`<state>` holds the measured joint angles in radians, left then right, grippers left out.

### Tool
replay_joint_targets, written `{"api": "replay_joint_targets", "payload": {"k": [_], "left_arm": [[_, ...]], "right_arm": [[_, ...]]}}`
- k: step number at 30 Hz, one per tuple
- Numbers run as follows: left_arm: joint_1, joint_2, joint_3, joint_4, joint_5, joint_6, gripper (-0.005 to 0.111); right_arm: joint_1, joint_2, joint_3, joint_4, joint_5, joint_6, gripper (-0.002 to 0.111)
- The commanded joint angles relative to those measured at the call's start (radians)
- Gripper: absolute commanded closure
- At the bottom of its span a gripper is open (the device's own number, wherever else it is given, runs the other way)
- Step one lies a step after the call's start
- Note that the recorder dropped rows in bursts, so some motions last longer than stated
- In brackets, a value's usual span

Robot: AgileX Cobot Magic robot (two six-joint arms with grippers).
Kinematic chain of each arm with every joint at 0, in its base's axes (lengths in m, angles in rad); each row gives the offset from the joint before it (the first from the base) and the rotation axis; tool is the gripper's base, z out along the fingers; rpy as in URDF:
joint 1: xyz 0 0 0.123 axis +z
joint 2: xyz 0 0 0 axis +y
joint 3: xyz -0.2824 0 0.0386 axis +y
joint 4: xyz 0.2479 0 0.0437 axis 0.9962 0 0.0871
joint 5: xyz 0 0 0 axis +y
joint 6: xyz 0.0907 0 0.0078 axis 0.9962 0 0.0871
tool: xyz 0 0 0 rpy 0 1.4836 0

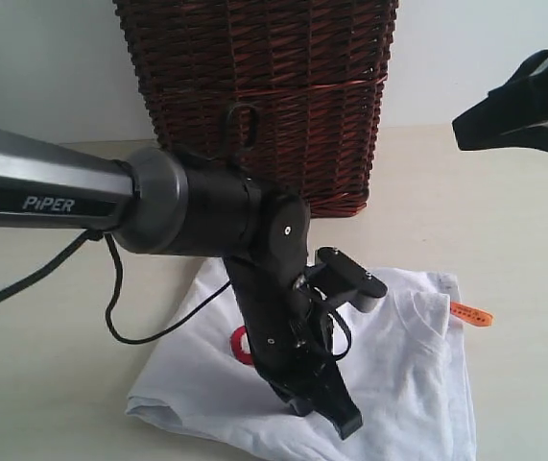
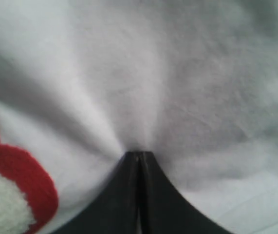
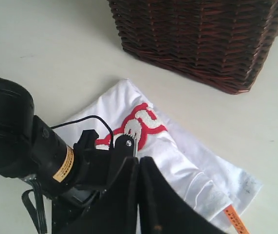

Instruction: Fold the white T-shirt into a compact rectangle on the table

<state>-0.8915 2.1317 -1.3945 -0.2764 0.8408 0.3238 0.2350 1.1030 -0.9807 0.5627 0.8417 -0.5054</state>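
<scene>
Tightly, the left jaws pinch the white T-shirt (image 1: 408, 375); the right jaws are closed on nothing.

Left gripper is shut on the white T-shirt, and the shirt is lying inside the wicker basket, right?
No. The white T-shirt lies on the table in front of the wicker basket, not inside it, as the exterior view shows. The left gripper is indeed shut on the shirt.
</scene>
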Motion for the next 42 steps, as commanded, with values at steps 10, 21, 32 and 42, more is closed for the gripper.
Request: {"api": "replay_joint_targets", "payload": {"k": [10,21,32,42], "left_arm": [[0.306,-0.507,0.179,-0.018,-0.160,-0.031,0.107],[0.359,-1.338,0.647,-0.158,-0.588,-0.014,0.107],[0.359,-1.567,0.768,-0.185,-0.579,-0.018,0.107],[0.359,-1.573,0.775,-0.185,-0.586,-0.018,0.107]], "right_arm": [[-0.002,0.161,0.019,-0.038,0.003,0.020,0.108],[0.149,0.700,0.004,-0.301,-0.144,0.238,0.108],[0.149,0.973,-0.150,-0.628,-0.290,0.563,0.108],[0.149,1.025,-0.303,-0.563,-0.188,0.488,0.108]]}}
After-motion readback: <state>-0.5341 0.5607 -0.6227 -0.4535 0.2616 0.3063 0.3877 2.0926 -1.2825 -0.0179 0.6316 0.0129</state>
